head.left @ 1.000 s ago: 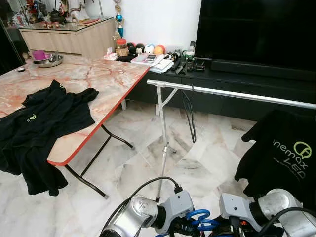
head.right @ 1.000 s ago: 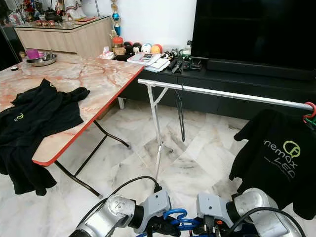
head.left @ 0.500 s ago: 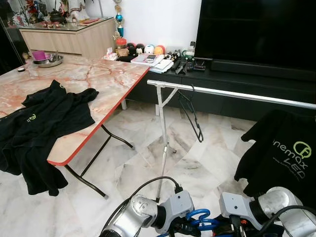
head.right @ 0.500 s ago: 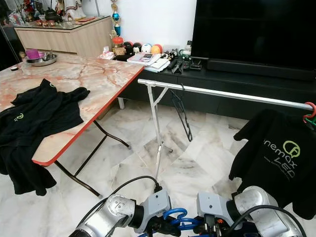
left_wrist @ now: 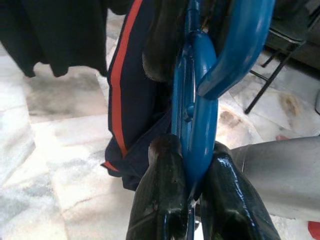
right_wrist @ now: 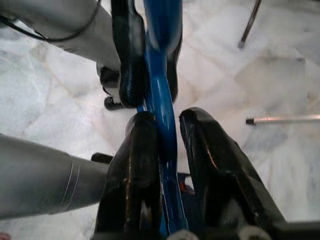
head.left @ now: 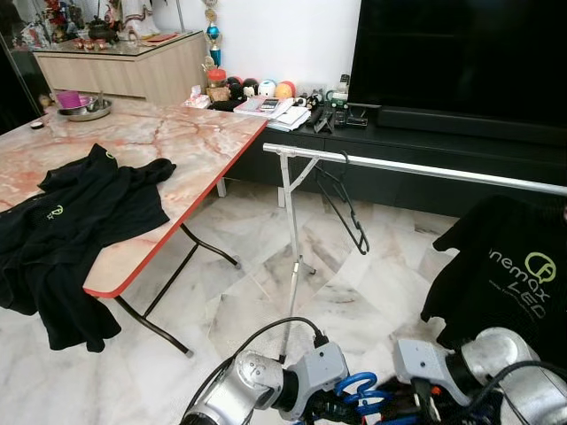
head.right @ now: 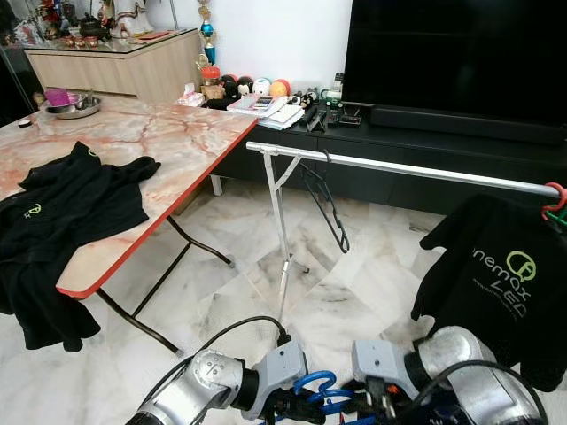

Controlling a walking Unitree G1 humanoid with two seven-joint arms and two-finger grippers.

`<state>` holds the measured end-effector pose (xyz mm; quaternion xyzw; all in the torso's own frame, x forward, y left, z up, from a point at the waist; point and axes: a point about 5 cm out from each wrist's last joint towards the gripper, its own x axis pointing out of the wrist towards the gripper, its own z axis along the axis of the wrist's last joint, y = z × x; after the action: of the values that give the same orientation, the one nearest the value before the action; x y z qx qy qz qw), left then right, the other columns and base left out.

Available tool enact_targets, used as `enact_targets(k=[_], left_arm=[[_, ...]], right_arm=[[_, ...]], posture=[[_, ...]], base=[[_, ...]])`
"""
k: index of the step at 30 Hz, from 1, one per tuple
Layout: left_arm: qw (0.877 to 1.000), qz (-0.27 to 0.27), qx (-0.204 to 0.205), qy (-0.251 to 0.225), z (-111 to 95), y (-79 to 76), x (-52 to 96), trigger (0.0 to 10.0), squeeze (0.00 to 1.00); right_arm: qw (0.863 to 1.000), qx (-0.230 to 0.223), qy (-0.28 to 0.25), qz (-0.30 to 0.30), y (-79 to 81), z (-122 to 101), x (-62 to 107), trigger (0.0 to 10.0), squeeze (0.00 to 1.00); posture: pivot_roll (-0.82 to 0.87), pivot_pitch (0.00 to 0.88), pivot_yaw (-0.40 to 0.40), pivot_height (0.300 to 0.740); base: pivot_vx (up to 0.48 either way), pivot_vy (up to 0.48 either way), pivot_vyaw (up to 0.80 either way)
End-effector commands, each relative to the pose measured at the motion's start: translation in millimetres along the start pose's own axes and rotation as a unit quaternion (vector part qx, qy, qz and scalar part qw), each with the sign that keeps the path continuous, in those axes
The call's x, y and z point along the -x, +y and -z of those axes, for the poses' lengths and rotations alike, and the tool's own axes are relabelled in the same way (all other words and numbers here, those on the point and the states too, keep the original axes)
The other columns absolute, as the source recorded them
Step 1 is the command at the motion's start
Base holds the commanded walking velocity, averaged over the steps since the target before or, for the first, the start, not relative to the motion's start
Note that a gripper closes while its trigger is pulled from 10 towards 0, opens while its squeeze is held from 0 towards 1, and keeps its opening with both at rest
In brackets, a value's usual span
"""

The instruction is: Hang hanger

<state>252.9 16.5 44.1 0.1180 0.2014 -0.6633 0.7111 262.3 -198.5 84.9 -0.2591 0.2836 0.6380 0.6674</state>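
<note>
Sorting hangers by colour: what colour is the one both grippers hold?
Blue hanger, clearest in the left wrist view.

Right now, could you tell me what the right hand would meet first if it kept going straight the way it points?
Probably the left hand, gripping the same blue hanger just ahead of the right hand; beyond lies marble floor.

A marble tabletop (head.left: 199, 142) with a black garment (head.left: 80, 212) draped over its edge lies well ahead-left of the end effector; a television (head.left: 461, 53) stands far ahead.
</note>
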Motion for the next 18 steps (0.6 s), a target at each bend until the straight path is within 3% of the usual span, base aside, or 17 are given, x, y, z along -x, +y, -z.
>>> enact_targets(k=[1,9,14,16,17,18], left_arm=[[1.000,0.007,-0.008,0.008,1.0,-2.3,-2.5,0.0,0.00],[1.000,0.002,-0.008,0.013,4.3,-2.0,-2.2,0.0,0.00],[0.999,-0.032,0.006,0.016,13.8,8.4,17.7,0.0,0.00],[0.999,-0.042,0.012,0.016,16.2,11.4,24.8,0.0,0.00],[0.999,-0.047,0.013,0.017,17.8,13.0,29.1,0.0,0.00],[0.998,-0.058,0.022,0.013,21.0,16.3,39.6,0.0,0.00]], right_arm=[[1.000,0.017,-0.018,0.011,-6.3,-10.9,8.9,10.0,1.00],[1.000,0.023,-0.001,0.013,-8.3,-7.6,21.4,10.0,1.00],[0.997,-0.006,0.027,0.077,-12.0,11.1,48.4,10.0,1.00],[0.995,-0.017,0.032,0.090,-10.2,17.9,55.3,10.0,0.95],[0.994,-0.023,0.035,0.098,-9.1,21.9,59.2,10.0,0.53],[0.992,-0.034,0.045,0.114,-5.7,30.7,67.1,10.0,0.00]], posture=[[0.06,0.000,-0.012,0.740],[0.06,0.000,-0.014,0.740],[0.05,0.000,-0.011,0.740],[0.05,0.000,-0.012,0.740],[0.05,0.000,-0.011,0.740],[0.05,0.000,-0.010,0.740]], base=[[0.000,0.000,0.00],[0.000,0.000,0.00],[0.000,0.000,0.00],[0.000,0.000,0.00],[0.000,0.000,0.00],[0.000,0.000,0.00]])
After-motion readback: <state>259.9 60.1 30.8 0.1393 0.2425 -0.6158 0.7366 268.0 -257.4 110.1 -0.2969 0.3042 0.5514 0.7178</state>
